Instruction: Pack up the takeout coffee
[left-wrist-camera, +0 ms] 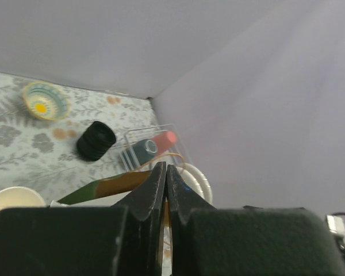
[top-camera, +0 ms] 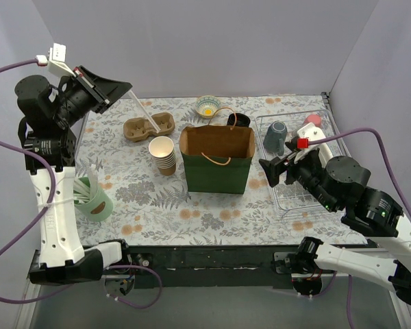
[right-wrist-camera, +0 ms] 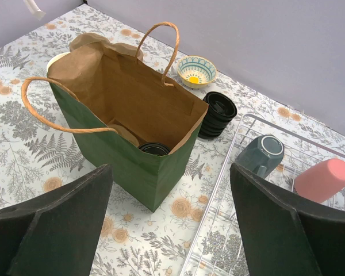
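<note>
Coffee cup (right-wrist-camera: 154,149) w/ black lid sits low inside green paper bag (right-wrist-camera: 126,167); packing not done yet. Right gripper (top-camera: 268,173) spread wide, empty; left gripper (left-wrist-camera: 165,172) pinched shut. Next, prob.: put left gripper's straw in bag.

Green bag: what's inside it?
A black-lidded takeout coffee sits at the bottom of the green bag; its cup body is hidden behind the bag's near wall.

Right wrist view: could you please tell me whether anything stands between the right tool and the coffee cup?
The coffee cup sits low inside the paper bag, so the bag's near green wall lies between it and the open right tool. The top is open.
</note>
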Available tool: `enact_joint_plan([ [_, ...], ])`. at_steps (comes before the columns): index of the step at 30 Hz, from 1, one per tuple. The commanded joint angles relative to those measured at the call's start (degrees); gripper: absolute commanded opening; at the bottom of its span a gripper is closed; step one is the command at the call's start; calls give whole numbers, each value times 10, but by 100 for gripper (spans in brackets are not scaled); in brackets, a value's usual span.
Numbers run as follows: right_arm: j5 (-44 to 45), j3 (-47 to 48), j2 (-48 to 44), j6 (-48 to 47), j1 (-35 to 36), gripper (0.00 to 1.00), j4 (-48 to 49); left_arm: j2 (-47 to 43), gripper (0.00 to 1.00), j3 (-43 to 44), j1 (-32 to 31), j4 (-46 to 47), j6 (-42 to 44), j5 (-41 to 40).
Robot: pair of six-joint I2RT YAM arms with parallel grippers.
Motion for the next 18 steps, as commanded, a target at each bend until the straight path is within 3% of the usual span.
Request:
enact_joint_plan([
  [1,13,15,-1,9,-2,90,10,-49,0,-78,-13,118,-80,83],
  [3,8,17,2,6,-2,90,12,-77,0,-144,-18,183,-100,88],
  [8,6,29,9,1,-2,90,3,-85,0,-194,-34,257,-151,75],
  [10,8,28,4,1,-2,90,3,-70,0,-185,-59,260,-146,65],
  [15,12,26,-6,10,-2,89,-8,-30,0,-172,-192,260,-109,-9],
  [18,14,29,-11,16,-2,89,-12,-13,0,-188,-228,258,-82,-45],
])
